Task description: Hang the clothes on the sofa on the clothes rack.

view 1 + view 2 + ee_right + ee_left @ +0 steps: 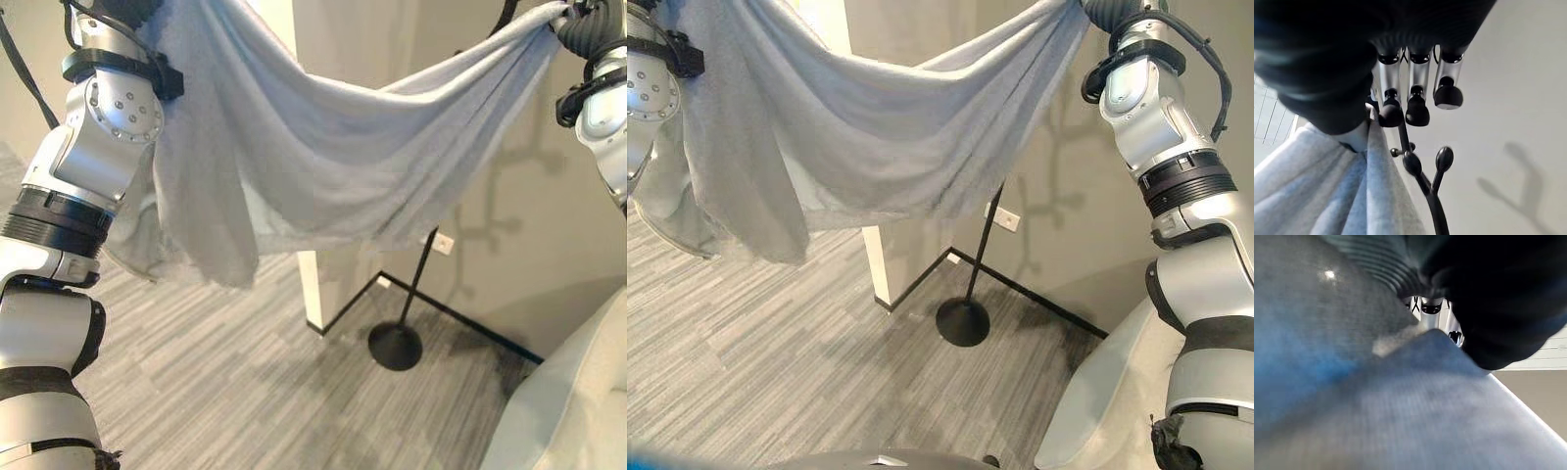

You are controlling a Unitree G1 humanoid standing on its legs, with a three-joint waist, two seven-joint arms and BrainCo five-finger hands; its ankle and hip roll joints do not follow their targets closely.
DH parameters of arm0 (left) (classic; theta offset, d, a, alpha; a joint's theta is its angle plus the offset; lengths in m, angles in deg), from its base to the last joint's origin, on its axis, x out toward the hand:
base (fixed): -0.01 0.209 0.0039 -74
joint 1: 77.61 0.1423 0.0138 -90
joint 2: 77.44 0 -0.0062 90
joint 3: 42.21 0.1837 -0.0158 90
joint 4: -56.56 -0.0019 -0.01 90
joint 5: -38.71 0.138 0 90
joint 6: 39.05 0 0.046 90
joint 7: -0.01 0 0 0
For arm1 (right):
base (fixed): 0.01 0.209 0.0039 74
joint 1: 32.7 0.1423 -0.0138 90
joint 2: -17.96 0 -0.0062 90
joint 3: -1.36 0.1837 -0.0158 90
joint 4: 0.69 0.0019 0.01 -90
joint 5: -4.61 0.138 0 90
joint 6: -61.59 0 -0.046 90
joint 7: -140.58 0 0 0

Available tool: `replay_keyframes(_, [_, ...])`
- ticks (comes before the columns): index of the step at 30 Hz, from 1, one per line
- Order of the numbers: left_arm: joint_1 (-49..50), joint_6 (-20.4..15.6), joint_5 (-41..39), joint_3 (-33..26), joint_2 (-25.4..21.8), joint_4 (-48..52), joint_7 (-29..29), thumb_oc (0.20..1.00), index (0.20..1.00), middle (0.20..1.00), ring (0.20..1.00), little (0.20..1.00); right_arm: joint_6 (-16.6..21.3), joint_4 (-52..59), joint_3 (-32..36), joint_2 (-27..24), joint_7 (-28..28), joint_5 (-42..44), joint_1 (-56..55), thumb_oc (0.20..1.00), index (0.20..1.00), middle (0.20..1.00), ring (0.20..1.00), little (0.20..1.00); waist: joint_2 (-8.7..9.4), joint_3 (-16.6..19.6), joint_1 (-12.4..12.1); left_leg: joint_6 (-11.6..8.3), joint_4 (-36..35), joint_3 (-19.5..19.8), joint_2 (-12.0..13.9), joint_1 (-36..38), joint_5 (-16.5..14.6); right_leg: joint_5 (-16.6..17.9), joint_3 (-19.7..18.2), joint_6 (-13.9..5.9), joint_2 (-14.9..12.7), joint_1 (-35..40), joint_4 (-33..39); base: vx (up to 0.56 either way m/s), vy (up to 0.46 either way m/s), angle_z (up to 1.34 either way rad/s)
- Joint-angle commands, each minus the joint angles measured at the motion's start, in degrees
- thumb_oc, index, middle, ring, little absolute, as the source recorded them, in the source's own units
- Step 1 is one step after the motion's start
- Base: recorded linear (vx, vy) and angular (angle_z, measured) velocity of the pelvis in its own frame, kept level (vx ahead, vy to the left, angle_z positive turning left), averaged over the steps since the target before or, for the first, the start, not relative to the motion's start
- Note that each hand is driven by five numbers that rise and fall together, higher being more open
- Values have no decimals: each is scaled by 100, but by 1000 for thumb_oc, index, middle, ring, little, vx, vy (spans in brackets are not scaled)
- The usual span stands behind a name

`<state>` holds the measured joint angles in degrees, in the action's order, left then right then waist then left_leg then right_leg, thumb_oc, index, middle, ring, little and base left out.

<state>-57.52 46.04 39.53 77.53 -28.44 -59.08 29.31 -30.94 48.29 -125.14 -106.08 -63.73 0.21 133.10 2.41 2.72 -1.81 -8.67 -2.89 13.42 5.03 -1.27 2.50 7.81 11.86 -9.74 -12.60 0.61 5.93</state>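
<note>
A wide light grey-blue cloth (323, 147) hangs stretched between my two raised hands and sags in the middle. My right hand (588, 29) holds one bunched corner up at the top right; in the right wrist view the cloth (1352, 196) gathers under the thumb, below the fingers (1418, 105). My left hand (1498, 298) has the other end, and the cloth (1400, 406) hangs down behind its wrist and forearm. The black clothes rack stands behind the cloth on a round base (395, 346). Its hooks (1425, 166) show just past my right hand.
A white pillar (312, 289) stands left of the rack's base, at the corner of the grey walls. The pale sofa (578, 411) fills the lower right corner. Grey striped carpet (245, 392) lies open in front of the rack.
</note>
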Motion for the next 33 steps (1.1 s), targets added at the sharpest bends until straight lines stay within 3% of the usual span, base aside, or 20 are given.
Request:
replay_keyframes(1, [-462, -82, 103, 133, -137, -421, 77, 200, 200, 200, 200, 200, 36, -71, 107, -335, -6, -34, 86, 200, 200, 200, 200, 200, -90, 126, -190, 587, -211, -428, -583, 254, -378, -581, 55, -280, 0, -95, -93, 29, 63, -3])
replay_keyframes(13, [-411, -8, 208, 187, -154, -360, -30, 200, 200, 200, 200, 200, 12, 94, 505, -452, 35, -89, -509, 200, 200, 200, 200, 200, -174, -54, 121, 722, -211, -613, -590, 440, -487, -497, -303, -327, 38, -224, -93, 23, 31, -15])
replay_keyframes(19, [-197, 7, 264, 61, -162, -196, -78, 200, 200, 200, 200, 200, 24, 277, 624, -323, 77, -99, -707, 200, 200, 200, 200, 200, -164, -150, 152, 739, -194, -766, -501, 440, -545, -516, -366, -286, 158, -348, -93, 31, -68, -35])
replay_keyframes(21, [-181, 12, 264, 60, -222, -136, -84, 200, 200, 200, 200, 200, 28, 352, 665, -375, 94, -99, -760, 200, 200, 200, 200, 200, -133, -162, 176, 695, -200, -791, -402, 439, -548, -540, -402, -239, 249, -378, -93, 83, -158, -46])
replay_keyframes(25, [-290, 52, 255, 150, -341, -44, -68, 200, 200, 200, 200, 200, 113, 604, 791, -569, 18, -21, -873, 200, 200, 200, 200, 200, 41, -110, 294, 439, -211, -765, 143, 489, -526, -736, -395, -107, 628, -351, -93, 149, -278, -23])
replay_keyframes(26, [-292, 55, 254, 155, -343, -39, -70, 200, 200, 200, 200, 200, 114, 608, 800, -570, 18, -20, -882, 200, 200, 200, 200, 200, 36, -108, 297, 428, -211, -760, 160, 488, -531, -740, -389, -97, 644, -349, -93, 99, -200, -5])
replay_keyframes(29, [-433, 62, 262, 273, -561, 43, -60, 200, 200, 200, 200, 200, 221, 758, 796, -639, -58, 59, -827, 200, 200, 200, 200, 200, 153, -112, 286, 244, -167, -671, 574, 444, -335, -851, -388, 14, 948, -332, -93, 104, -249, -8])
replay_keyframes(30, [-461, 64, 256, 296, -568, 39, -61, 200, 200, 200, 200, 200, 225, 754, 808, -636, -59, 61, -827, 200, 200, 200, 200, 200, 153, -115, 289, 229, -171, -666, 596, 439, -333, -850, -383, 28, 969, -337, -93, 104, -268, -8])
replay_keyframes(31, [-596, 65, 224, 393, -734, 94, -44, 200, 200, 200, 200, 200, 280, 791, 727, -661, -102, 118, -703, 200, 200, 200, 200, 200, 269, -136, 261, 270, 35, -559, 732, 379, -319, -883, -478, 74, 1097, -319, -93, 168, -255, -16])
replay_keyframes(32, [-677, 34, 149, 464, -815, 132, 6, 200, 200, 200, 200, 200, 291, 809, 693, -638, -132, 130, -634, 200, 200, 200, 200, 200, 311, -202, 215, 271, 422, -431, 865, 209, 6, -916, -522, 43, 1149, -262, -93, 158, -249, -34])
replay_keyframes(33, [-695, 33, 143, 476, -819, 128, 8, 200, 200, 200, 200, 200, 291, 806, 697, -639, -132, 132, -627, 200, 200, 200, 200, 200, 319, -210, 224, 264, 459, -412, 857, 177, 5, -909, -514, 46, 1145, -269, -93, 181, -95, -43])
